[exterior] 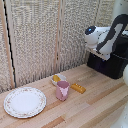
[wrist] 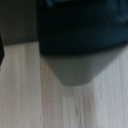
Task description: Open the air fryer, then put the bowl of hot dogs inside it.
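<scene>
On the desk [exterior: 95,102], the big flowery plate [exterior: 25,101] is nearest. Behind it stand the pink cup [exterior: 62,90], the yellow stick [exterior: 78,88] and the bowl [exterior: 58,78] of hot dogs [exterior: 56,78]. Farthest, the arm hangs by the black air fryer [exterior: 111,62]. I cannot tell if the pincer is apart or together

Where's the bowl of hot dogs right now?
In the exterior view, the bowl sits mid-table, just behind the pink cup, with the yellow stick to its right and the floral plate to its left.

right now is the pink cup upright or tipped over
Upright: the pink cup stands on its base on the table, rim up, beside the bowl.
</scene>
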